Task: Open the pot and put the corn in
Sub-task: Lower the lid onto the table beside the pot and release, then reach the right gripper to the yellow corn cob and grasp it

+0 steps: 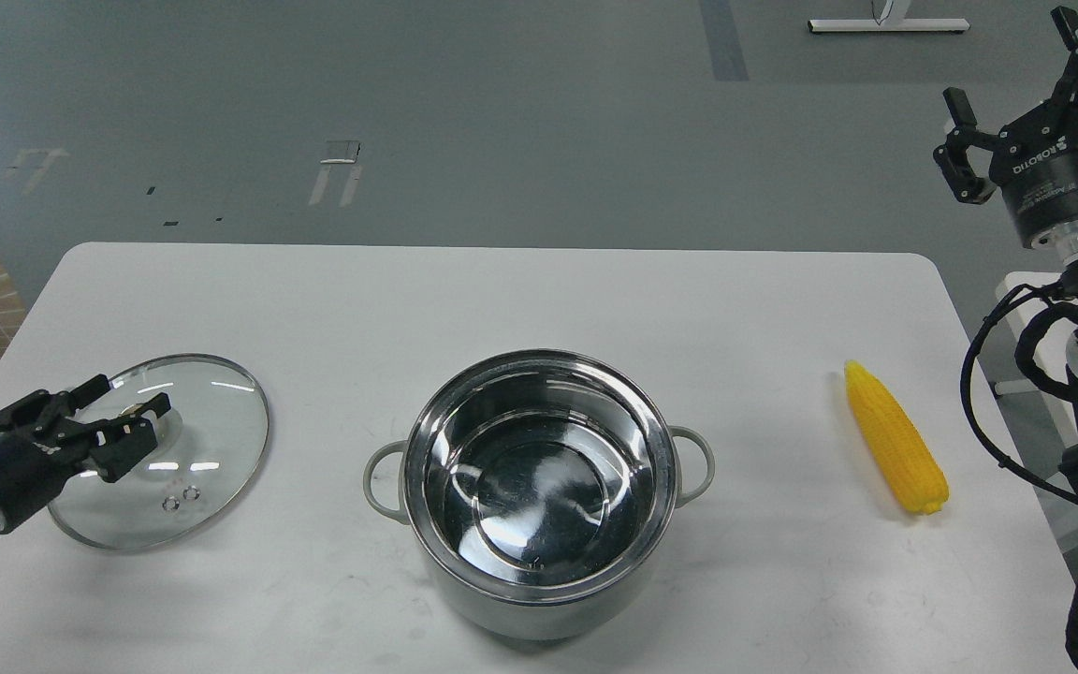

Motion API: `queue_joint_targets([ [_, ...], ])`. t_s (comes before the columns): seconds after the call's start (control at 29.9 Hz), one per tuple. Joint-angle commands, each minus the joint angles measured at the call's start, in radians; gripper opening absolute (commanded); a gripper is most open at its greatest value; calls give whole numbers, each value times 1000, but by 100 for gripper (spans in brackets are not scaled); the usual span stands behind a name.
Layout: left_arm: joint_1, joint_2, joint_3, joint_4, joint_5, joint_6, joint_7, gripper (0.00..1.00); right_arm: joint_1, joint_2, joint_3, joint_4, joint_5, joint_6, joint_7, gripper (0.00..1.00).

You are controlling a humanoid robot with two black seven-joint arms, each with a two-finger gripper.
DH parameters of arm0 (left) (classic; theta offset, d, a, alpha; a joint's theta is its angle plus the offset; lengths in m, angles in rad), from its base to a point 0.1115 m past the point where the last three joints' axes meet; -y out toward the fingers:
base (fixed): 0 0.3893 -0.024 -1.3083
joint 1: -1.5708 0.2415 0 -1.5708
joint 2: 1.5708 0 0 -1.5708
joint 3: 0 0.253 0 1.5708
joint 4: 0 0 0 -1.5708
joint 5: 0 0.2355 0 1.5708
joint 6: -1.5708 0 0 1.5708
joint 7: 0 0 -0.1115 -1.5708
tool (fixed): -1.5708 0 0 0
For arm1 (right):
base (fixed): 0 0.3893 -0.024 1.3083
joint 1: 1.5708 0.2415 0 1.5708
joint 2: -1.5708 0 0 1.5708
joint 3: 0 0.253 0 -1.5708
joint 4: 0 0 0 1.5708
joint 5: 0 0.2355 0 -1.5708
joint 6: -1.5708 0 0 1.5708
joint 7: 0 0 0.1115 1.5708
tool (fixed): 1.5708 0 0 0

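Corn (896, 438) lies lengthwise front-to-back, R of pot (539, 487), nearest R gripper (1016, 103), open & empty; L gripper (118, 417) open over lid (211, 440).

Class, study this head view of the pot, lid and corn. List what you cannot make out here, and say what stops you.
1. Lid knob: head view, covered by the left gripper, so whether the fingers grip it is unclear.
2. Pot base: hidden by its own wall.
3. Corn underside: faces the table.
4. Right gripper: open; its arm is cut off by the right edge.
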Motion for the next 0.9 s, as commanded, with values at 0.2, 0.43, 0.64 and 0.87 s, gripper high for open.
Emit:
queue_joint_targets([
  [0.2,-434,-36,-12,-21,-602,-226,0,94,-43,-281,-243,127,-68,0,0,100],
  [0.43,-649,-70,-13,-21,-1217,-512,0,94,-66,-410,-287,269,-378,0,9,100],
  [0.64,-672,-125,-122,-2,-1355,-693,0,96,-167,-448,-296,390,-692,0,9,100],
  [0.87,-677,-255,-224,54,-1356,-698,0,97,-317,-439,-363,505,-1243,-71,5,100],
])
